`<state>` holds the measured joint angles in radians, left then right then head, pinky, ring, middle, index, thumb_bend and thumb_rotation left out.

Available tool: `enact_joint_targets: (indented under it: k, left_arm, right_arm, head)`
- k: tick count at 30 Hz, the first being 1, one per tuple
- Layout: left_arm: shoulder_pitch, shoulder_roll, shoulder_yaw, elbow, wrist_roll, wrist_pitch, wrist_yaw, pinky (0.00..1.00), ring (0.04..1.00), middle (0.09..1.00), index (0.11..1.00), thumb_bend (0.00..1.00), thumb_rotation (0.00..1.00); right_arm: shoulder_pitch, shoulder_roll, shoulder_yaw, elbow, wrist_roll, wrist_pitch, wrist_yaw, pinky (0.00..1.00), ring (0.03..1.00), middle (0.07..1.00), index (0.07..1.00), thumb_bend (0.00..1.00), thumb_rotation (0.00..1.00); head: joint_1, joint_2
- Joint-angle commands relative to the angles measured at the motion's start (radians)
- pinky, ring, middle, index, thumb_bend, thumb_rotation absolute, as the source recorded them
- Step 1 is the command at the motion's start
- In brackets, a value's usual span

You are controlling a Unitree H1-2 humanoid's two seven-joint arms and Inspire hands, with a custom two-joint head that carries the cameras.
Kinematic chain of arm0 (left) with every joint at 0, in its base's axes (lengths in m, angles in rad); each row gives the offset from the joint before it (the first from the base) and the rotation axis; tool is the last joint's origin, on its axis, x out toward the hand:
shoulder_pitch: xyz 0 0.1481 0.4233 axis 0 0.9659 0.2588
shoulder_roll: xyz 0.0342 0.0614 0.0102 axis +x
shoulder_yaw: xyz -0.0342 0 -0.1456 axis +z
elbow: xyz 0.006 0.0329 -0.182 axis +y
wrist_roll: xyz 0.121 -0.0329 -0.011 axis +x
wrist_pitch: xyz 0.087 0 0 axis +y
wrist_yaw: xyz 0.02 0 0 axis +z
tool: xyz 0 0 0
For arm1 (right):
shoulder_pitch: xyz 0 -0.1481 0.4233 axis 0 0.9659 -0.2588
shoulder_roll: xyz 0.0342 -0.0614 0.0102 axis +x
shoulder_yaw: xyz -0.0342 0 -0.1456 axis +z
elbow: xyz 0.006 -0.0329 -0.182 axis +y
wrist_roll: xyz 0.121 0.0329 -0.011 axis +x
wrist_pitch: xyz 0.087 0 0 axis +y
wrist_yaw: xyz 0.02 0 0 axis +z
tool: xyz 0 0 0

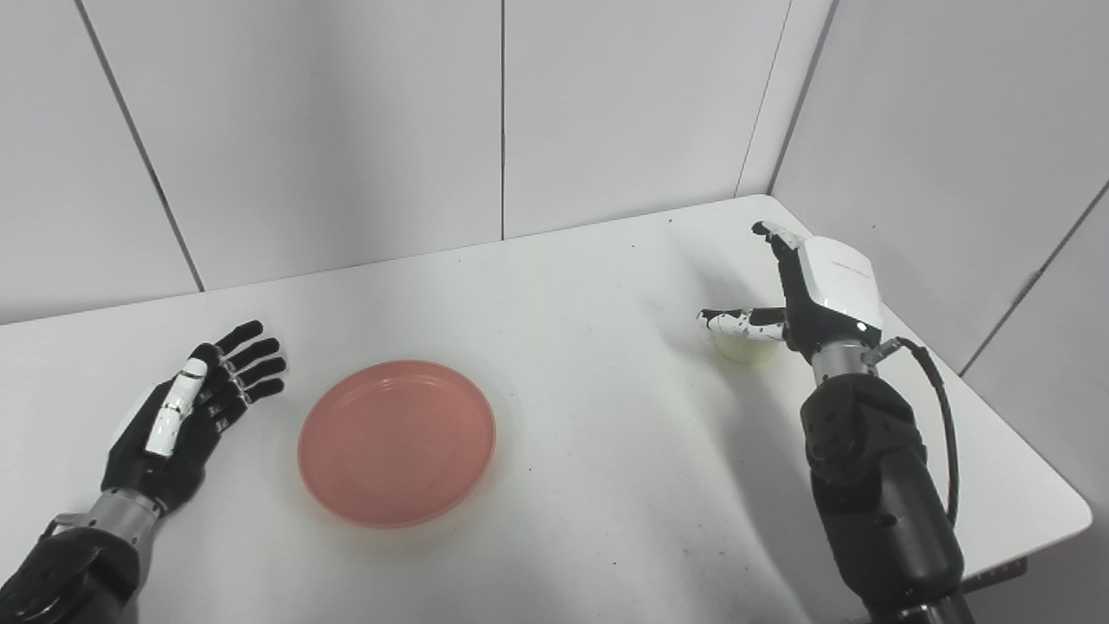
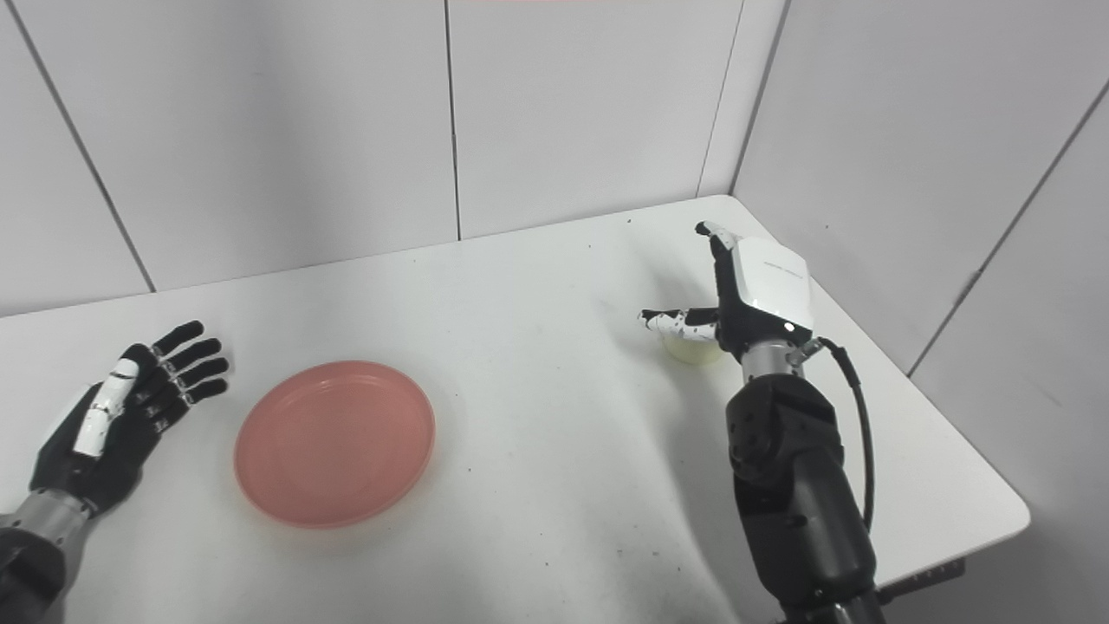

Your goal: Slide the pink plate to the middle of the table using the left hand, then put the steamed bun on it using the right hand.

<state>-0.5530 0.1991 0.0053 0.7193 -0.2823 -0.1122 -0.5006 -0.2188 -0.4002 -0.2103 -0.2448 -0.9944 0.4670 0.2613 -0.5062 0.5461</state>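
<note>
My left hand [image 1: 186, 412] lies spread and empty on the tabletop [image 1: 589, 286], just left of the pink plate [image 1: 397, 443]. My right hand [image 1: 801, 299] is spread too, held over the steamed bun [image 1: 743, 347], well right of the plate; contact unclear.

The open left hand [image 1: 186, 416] lies beside the pink plate [image 1: 397, 443]; the open right hand [image 1: 801, 299] is at the steamed bun [image 1: 743, 347].
</note>
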Motion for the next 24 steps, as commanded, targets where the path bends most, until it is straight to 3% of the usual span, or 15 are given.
enact_joint_targets:
  k: [1, 8, 17, 24]
  left_arm:
    - [0.092, 0.016, -0.014, 0.099, 0.038, 0.077, 0.013, 0.8, 0.816, 0.83, 0.816, 0.5, 0.86]
    - [0.085, 0.023, -0.014, 0.12, 0.038, 0.062, 0.003, 0.8, 0.814, 0.829, 0.815, 0.51, 0.85]
    - [0.08, 0.029, -0.012, 0.135, 0.036, 0.065, -0.003, 0.79, 0.811, 0.826, 0.812, 0.51, 0.85]
    - [0.083, 0.029, -0.008, 0.125, 0.03, 0.077, -0.005, 0.78, 0.798, 0.815, 0.803, 0.51, 0.83]
  right_arm:
    - [-0.028, -0.034, -0.013, 0.001, -0.009, 0.002, -0.004, 0.68, 0.853, 0.862, 0.863, 0.9, 0.48]
    - [-0.029, -0.034, -0.03, 0.044, -0.011, 0.003, -0.002, 0.66, 0.84, 0.866, 0.867, 0.89, 0.46]
    - [-0.043, -0.031, -0.034, 0.091, -0.003, 0.003, 0.032, 0.75, 0.879, 0.881, 0.867, 0.89, 0.45]
    - [-0.046, -0.05, -0.009, 0.152, 0.038, -0.001, -0.024, 0.73, 0.87, 0.875, 0.859, 0.9, 0.44]
  head:
    - [0.001, 0.0]
    - [-0.008, 0.004]
    - [-0.015, 0.009]
    - [-0.017, 0.013]
